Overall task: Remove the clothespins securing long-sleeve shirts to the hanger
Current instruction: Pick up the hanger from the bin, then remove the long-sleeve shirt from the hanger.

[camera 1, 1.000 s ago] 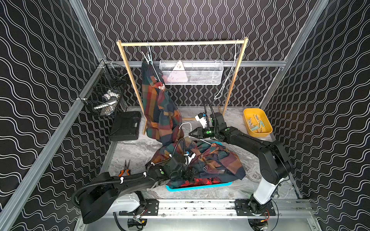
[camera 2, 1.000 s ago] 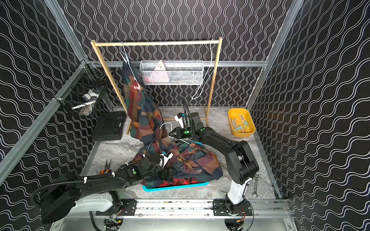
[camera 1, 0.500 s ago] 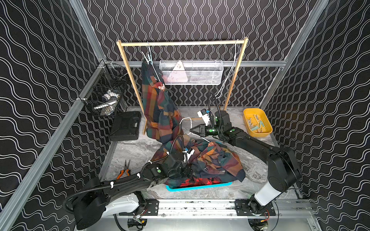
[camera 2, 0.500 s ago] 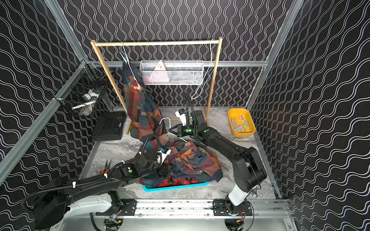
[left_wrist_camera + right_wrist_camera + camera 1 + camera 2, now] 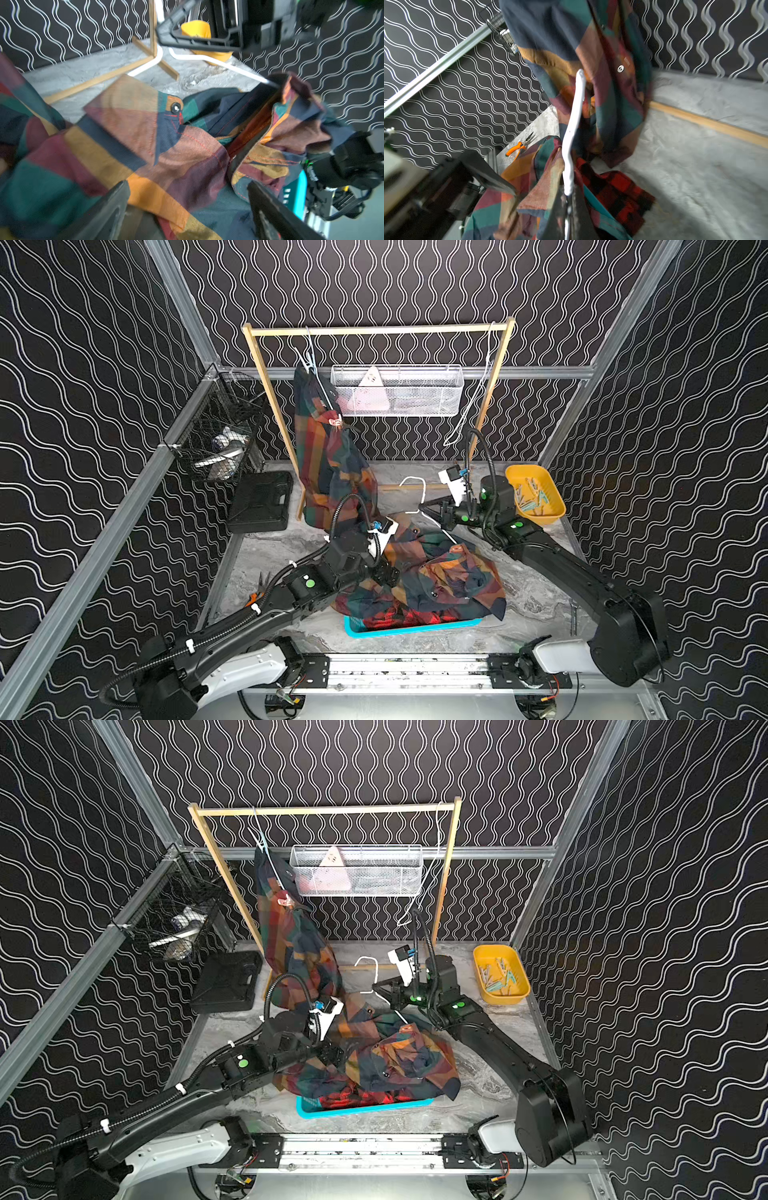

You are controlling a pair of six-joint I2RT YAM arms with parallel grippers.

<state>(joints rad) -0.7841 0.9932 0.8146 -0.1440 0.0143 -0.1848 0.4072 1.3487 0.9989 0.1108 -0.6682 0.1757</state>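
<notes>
**Left gripper**: the black fingers stand wide apart with nothing between them, over the heaped checked shirt. This shirt is a crumpled flannel in big orange, navy, teal and maroon checks. Whether the tips touch the cloth cannot be told.

**Right gripper**: clamped tight on the neck of a white hanger. The hook is raised clear of the grey marbled tabletop. One arm of the hanger slopes down into the collar of the heaped checked shirt.

**Red-and-black check shirt**: lies under the heap in a shallow turquoise plastic tray at the front of the table.

**Hanging checked shirt**: has the same large checks. It hangs from a thin white hanger on the light wooden rail rack, towards the rack's left post.

**Pink clothespin**: a small plastic peg, clipped to the shoulder of the hanging checked shirt.

**Loose clothespins**: a small heap of mint and cream pegs in the yellow plastic bin. The bin sits at the rear right of the table, just beside the right arm's wrist.

**Sundries:**
- White wire-mesh basket on the back wall.
- Black wire basket on the left wall.
- Black plastic case below the black wire basket.
- Orange-handled pliers at the left table edge.
</notes>
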